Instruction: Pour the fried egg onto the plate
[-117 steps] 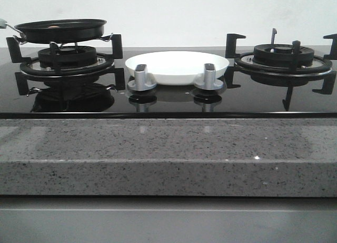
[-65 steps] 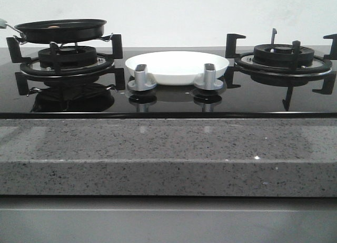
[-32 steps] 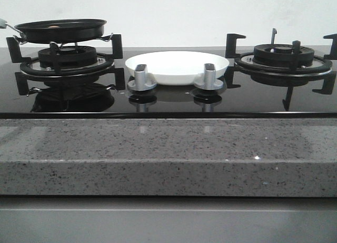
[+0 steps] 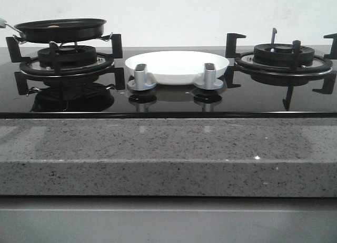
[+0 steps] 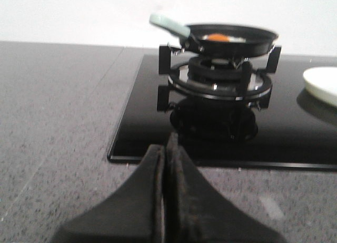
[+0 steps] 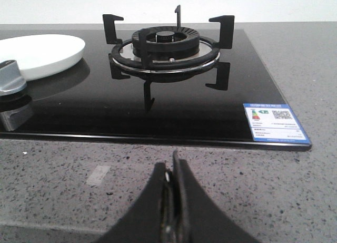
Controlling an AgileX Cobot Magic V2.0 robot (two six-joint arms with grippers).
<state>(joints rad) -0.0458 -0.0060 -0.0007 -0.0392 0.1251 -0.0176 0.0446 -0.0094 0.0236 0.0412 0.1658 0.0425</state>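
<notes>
The fried egg (image 5: pixel 218 37), with its orange yolk, lies in a black frying pan (image 4: pixel 60 29) on the left burner; in the front view only a sliver of the egg (image 4: pixel 52 27) shows. The pan (image 5: pixel 231 40) has a pale green handle (image 5: pixel 168 24). The white plate (image 4: pixel 176 66) sits on the hob between the burners, behind two silver knobs; its edge shows in the left wrist view (image 5: pixel 321 85) and the right wrist view (image 6: pixel 42 53). My left gripper (image 5: pixel 164 148) is shut and empty over the granite counter. My right gripper (image 6: pixel 174 166) is shut and empty over the counter.
Two silver knobs (image 4: pixel 142 77) (image 4: pixel 209 77) stand in front of the plate. The right burner (image 4: pixel 284 58) with black pan supports is bare. The black glass hob (image 6: pixel 184 106) carries an energy label (image 6: pixel 274 122). The grey speckled counter (image 4: pixel 168 153) runs along the front.
</notes>
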